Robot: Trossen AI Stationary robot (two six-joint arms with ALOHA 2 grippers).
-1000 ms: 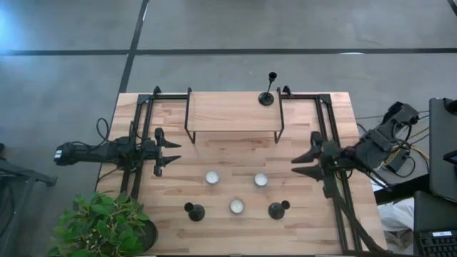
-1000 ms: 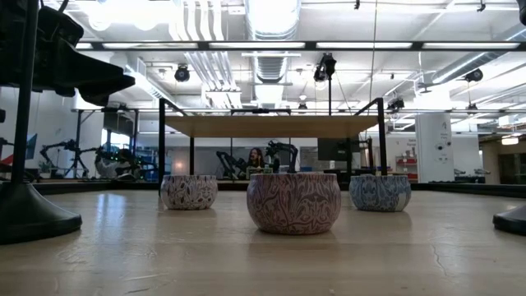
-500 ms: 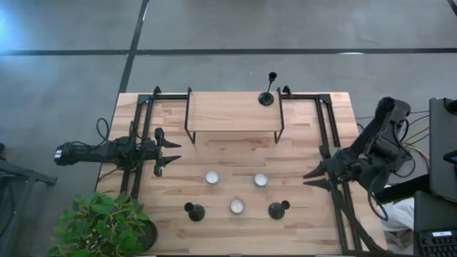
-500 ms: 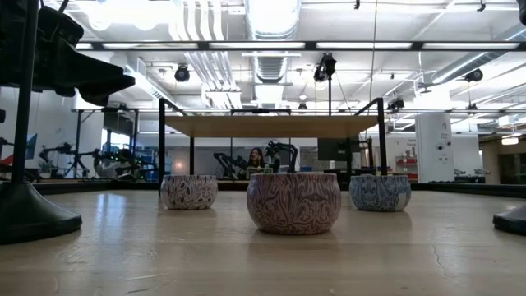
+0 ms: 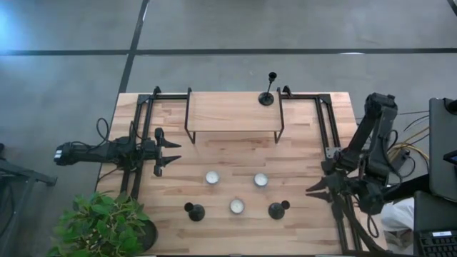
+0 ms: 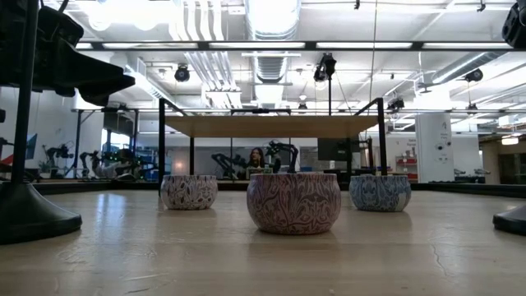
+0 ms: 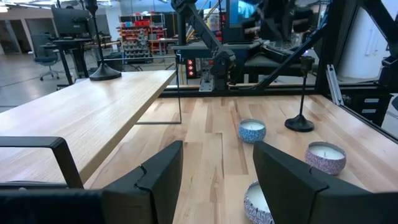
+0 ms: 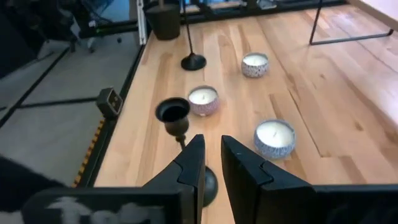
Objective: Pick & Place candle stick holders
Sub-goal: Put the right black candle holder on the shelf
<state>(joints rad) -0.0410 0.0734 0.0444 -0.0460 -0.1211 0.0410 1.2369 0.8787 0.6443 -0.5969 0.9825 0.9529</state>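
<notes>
Progress: one candle stick holder (image 5: 268, 94) on raised wooden shelf (image 5: 232, 111); two left.

Butcher-block table (image 5: 178, 171): pale planks.

Shelf: thin black legs.

Left gripper (image 5: 173, 153): left of shelf, partly open, empty.

Right gripper (image 5: 312, 190): fingers narrow, empty, just beside holder (image 5: 278, 209) below shelf.

Third holder (image 5: 194, 210): matte black, round base.

Candles (image 5: 236, 206): three patterned tins between.

1. Overhead view: even, bright light on the table (image 5: 235, 153); shadows faint.
2. Low view: ceiling lights (image 6: 271, 16) glare white; near tabletop blurred, candle (image 6: 293, 202) sharp.
3. Wrist views: own fingers (image 7: 158, 180) soft, out of focus; background slightly hazy.
</notes>
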